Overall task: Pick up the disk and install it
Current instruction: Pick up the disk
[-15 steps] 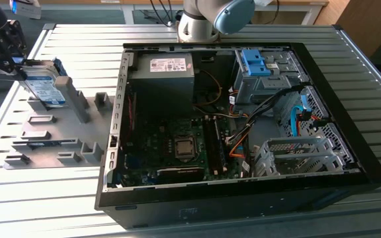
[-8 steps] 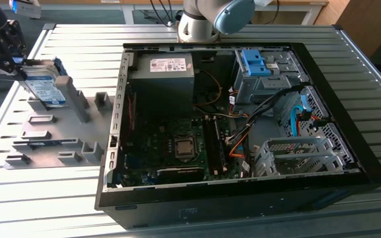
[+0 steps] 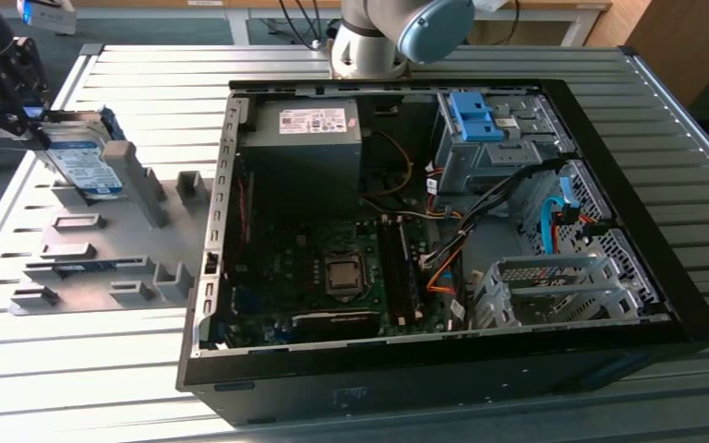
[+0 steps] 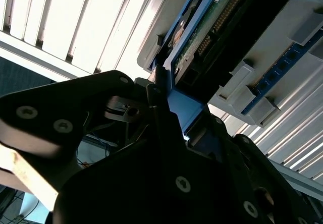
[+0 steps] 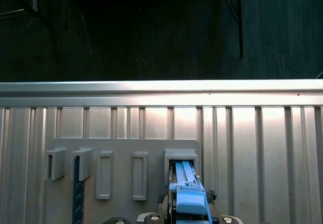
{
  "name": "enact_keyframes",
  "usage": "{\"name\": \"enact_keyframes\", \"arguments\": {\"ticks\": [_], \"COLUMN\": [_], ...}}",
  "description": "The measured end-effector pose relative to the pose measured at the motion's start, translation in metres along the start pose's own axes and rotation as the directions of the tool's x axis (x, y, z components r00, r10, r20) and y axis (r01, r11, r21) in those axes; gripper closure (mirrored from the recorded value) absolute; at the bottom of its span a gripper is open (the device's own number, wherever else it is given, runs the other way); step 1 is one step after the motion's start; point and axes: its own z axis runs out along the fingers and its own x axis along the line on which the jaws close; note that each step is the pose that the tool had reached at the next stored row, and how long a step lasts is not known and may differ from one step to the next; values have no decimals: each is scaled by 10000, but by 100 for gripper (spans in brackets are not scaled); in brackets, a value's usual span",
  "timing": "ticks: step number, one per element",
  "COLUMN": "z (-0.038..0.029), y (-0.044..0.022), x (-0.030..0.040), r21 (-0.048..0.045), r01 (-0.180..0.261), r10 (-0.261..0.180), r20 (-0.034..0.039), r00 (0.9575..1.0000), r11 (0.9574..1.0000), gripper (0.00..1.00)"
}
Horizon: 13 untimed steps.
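Second wrist view gives us the best look: the end effector (image 4: 179, 108) is clamped onto the blue rail frame at one end of the disk (image 4: 212, 30). Its black fingers (image 4: 160, 90) press the blue plastic, and we can see the drive's green circuit board side. In the exterior view the disk (image 3: 84, 168) stands on edge with its white-and-blue label facing the camera, at the top end of the grey holder block (image 3: 96, 249), way over on the exterior view's left. First wrist view has the blue frame (image 5: 189, 201) lined up with one of the holder's slots (image 5: 180, 164), but we honestly can't tell if it's seated in there or just above it. The holder lies on the slatted metal desk (image 3: 121, 369). Right next to it, toward the exterior view's right, lies the open computer case (image 3: 687, 314) with its grey power supply box (image 3: 306, 138), a bare blue bracket (image 3: 472, 115) and a silver drive cage (image 3: 552, 295).
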Motion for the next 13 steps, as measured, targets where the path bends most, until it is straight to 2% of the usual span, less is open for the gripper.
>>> {"name": "enact_keyframes", "arguments": {"ticks": [13], "z": [-7], "y": [0], "x": [0], "r21": [1], "r01": [-55], "r10": [55], "r20": [-1], "r00": [10000], "r11": [10000], "gripper": [63]}}
